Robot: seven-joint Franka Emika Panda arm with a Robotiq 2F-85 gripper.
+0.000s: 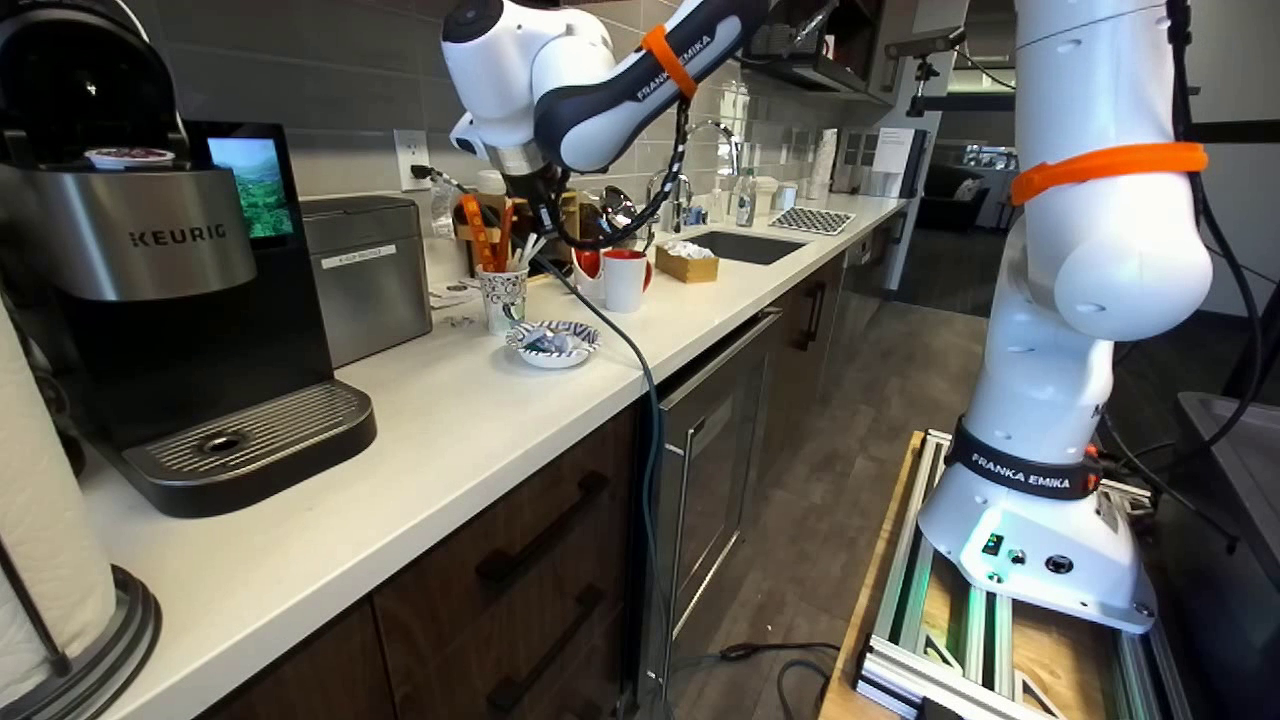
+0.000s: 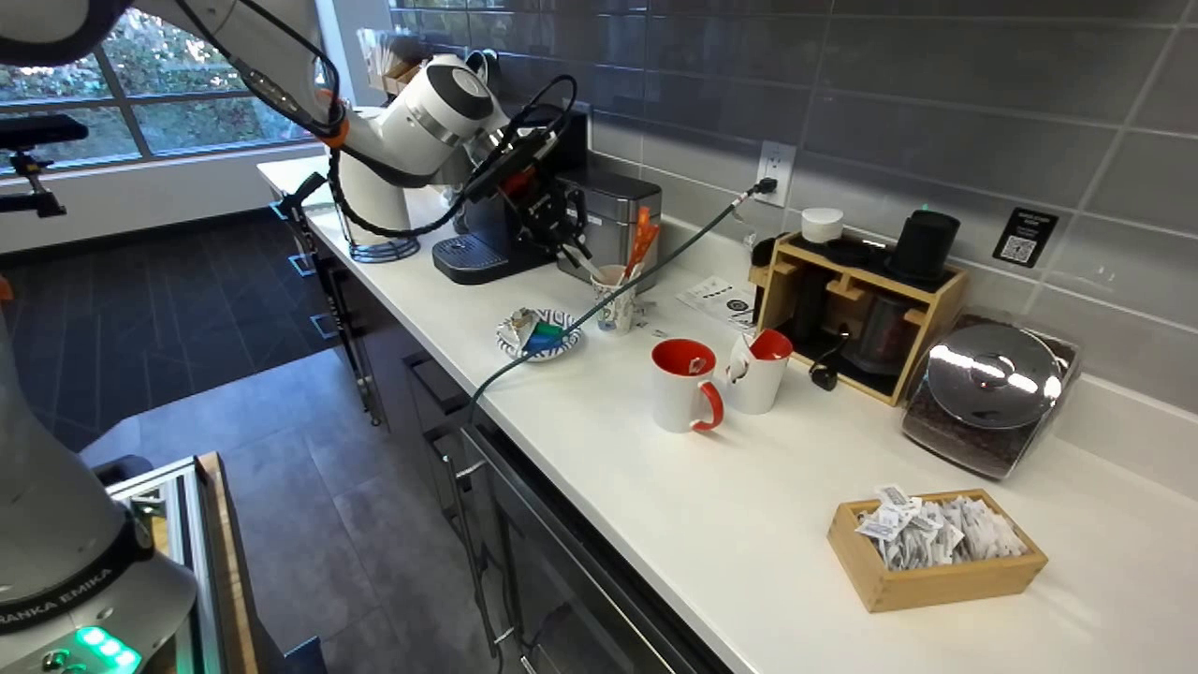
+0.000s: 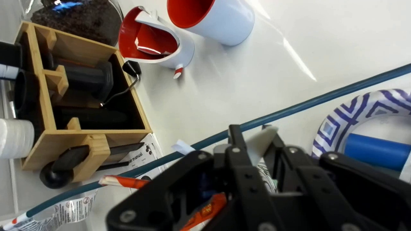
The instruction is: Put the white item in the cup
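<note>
In the wrist view we are seeing the jaws standing slightly apart, a white item (image 3: pixel 260 146) sitting between them; we are failing to make out whether they are pinching it; just below, in both exterior views, we are finding the patterned cup (image 1: pixel 503 300), holding orange sticks (image 1: pixel 478 230); a teal cable (image 3: pixel 321 100) is running nearby; farther out, a patterned bowl (image 3: pixel 330 128) and two red-lined mugs (image 2: pixel 676 398) are standing on the desk (image 2: pixel 767 505).
</note>
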